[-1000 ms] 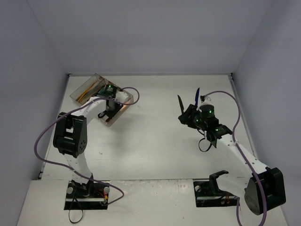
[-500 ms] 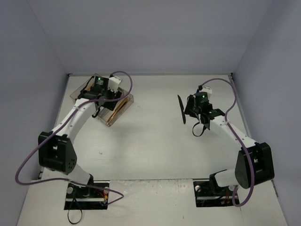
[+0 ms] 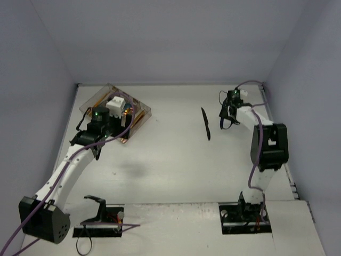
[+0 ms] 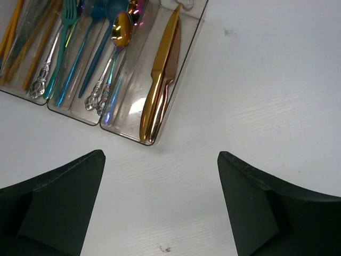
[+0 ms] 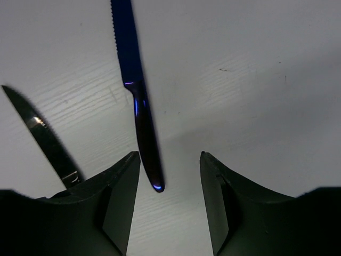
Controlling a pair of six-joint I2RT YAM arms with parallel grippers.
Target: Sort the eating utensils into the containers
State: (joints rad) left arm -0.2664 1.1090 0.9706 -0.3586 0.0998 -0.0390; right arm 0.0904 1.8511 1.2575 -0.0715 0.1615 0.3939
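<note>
The clear divided tray (image 3: 143,111) (image 4: 187,41) stands at the back left and holds several utensils. A gold knife (image 4: 160,80) lies in its rightmost compartment, with teal, blue and silver-handled pieces (image 4: 88,58) to its left. My left gripper (image 3: 100,133) (image 4: 161,154) hangs open and empty over bare table just short of the tray's near end. A blue knife (image 5: 136,90) lies on the table, its handle tip between the open fingers of my right gripper (image 3: 228,113) (image 5: 170,154), untouched. A black knife (image 3: 205,124) (image 5: 42,136) lies to its left.
Grey walls close in the white table on the left, back and right. The right arm's purple cable (image 3: 259,114) loops near the back right corner. A small dark speck (image 4: 165,248) marks the table under the left gripper.
The left gripper has opened and risen from the tray. The right gripper has swung toward the back right and now sits over the blue knife's handle.
</note>
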